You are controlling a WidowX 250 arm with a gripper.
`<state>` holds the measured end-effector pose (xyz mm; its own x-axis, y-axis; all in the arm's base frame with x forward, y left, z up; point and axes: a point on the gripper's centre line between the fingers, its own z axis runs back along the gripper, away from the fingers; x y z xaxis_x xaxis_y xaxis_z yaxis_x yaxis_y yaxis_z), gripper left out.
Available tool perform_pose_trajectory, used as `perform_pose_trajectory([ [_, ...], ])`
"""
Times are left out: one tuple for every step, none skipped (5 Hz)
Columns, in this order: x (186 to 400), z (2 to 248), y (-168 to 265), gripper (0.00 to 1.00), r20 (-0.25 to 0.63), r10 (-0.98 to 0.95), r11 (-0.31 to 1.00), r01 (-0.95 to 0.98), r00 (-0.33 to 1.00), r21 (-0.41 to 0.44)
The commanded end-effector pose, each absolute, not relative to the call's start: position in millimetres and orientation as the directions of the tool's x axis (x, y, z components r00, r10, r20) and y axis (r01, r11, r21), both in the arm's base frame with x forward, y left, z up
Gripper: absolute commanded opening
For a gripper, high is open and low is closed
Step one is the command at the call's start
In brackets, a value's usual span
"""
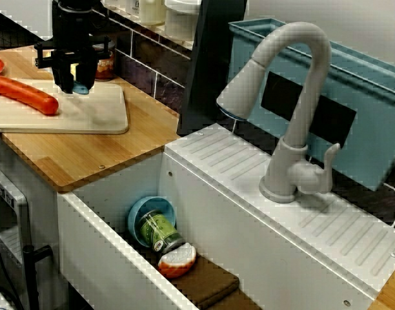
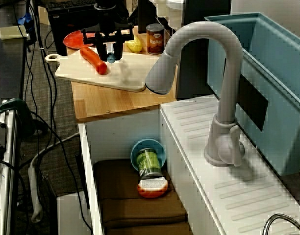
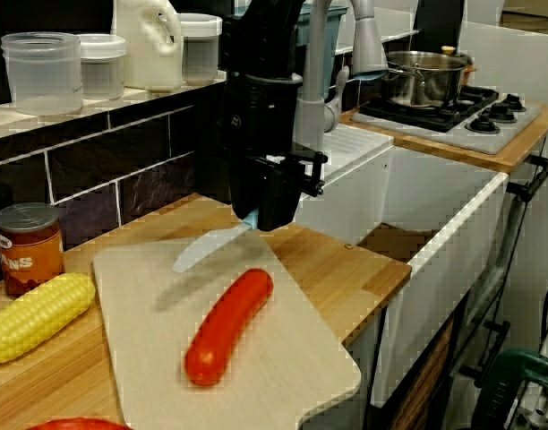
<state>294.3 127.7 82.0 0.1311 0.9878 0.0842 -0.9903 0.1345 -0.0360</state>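
My black gripper hangs over the far edge of a pale cutting board and is shut on a knife with a blue handle. Its grey blade sticks out to the left, just above the board, and throws a shadow on it. A red sausage lies on the board in front of the blade, apart from it. In the view over the sink the gripper stands just right of the sausage. The view along the sink shows the gripper beside the sausage as well.
A corn cob and a red can sit left of the board, with a red plate in front. The sink holds a blue bowl, a green jar and a brown cloth. A grey faucet rises beside it.
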Motion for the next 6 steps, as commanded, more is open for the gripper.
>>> perform_pose_trajectory([
  [279.8,105.6,132.1,0.00,0.116,0.987,0.127,-0.986,0.115,-0.104],
  [272.8,107.2,135.3,0.00,0.115,0.986,0.135,-0.985,0.122,-0.109],
  [267.3,108.7,139.4,0.00,0.114,0.985,0.140,-0.984,0.128,-0.111],
  [264.9,107.7,143.0,0.00,0.116,0.985,0.140,-0.984,0.128,-0.110],
  [259.5,104.0,145.0,0.00,0.128,0.983,0.143,-0.984,0.129,-0.109],
  [255.7,100.7,145.5,0.00,0.136,0.982,0.146,-0.983,0.130,-0.112],
])
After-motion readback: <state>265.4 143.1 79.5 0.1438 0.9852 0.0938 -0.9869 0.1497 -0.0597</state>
